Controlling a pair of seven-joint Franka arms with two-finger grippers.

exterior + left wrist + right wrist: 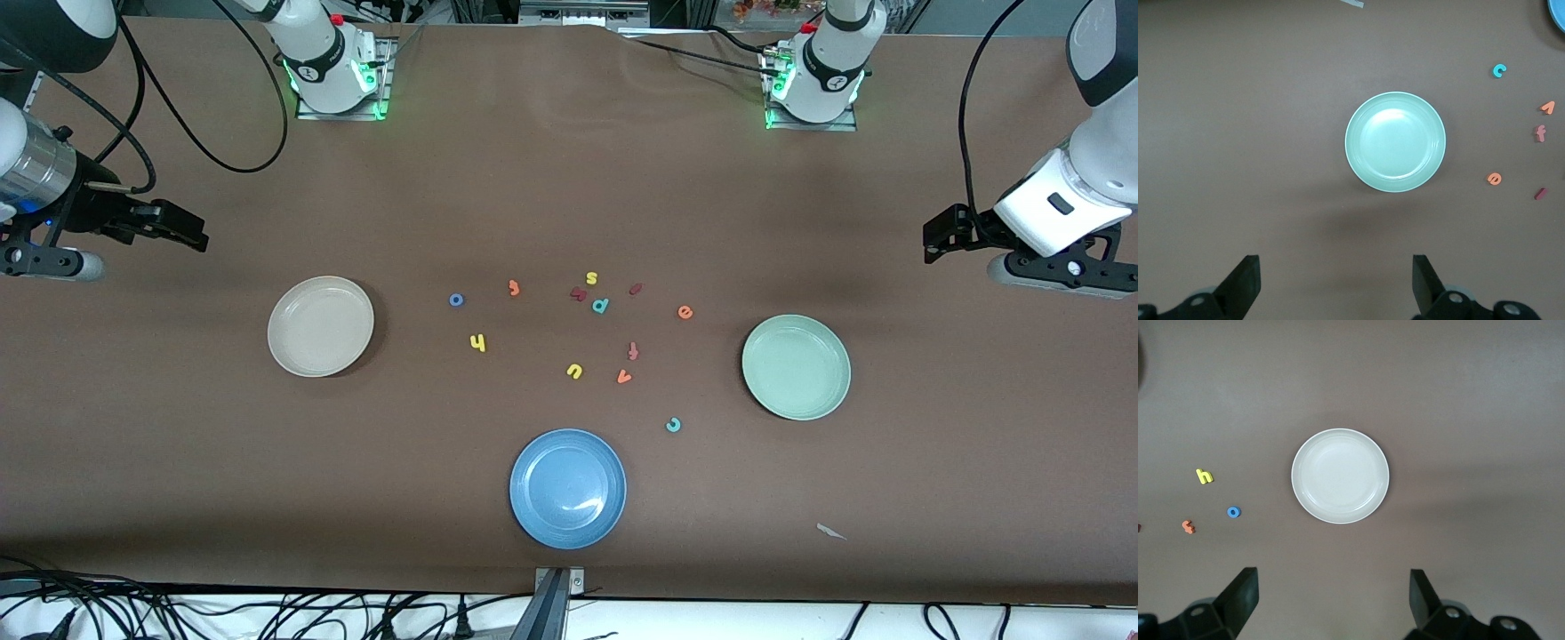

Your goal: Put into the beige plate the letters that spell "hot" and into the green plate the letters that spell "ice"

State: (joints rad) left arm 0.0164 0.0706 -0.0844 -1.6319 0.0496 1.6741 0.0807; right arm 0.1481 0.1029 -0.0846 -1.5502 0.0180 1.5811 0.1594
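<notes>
The beige plate (320,326) (1340,475) lies empty toward the right arm's end of the table. The green plate (796,366) (1395,141) lies empty toward the left arm's end. Between them are the small letters: blue "o" (456,300) (1234,512), orange "t" (514,287) (1188,527), yellow "h" (478,342) (1204,476), maroon "i" (635,288) (1540,194), orange "e" (685,312) (1494,178) and teal "c" (673,425) (1499,70). My right gripper (191,231) (1333,600) hangs open and empty over bare table beside the beige plate. My left gripper (933,236) (1336,283) hangs open and empty beside the green plate.
A blue plate (567,487) lies nearest the front camera. Other letters sit among the task's: yellow "s" (591,278), teal "p" (600,305), a maroon letter (579,293), red "f" (633,350), yellow "u" (574,371), orange "v" (624,377). A white scrap (831,532) lies near the front edge.
</notes>
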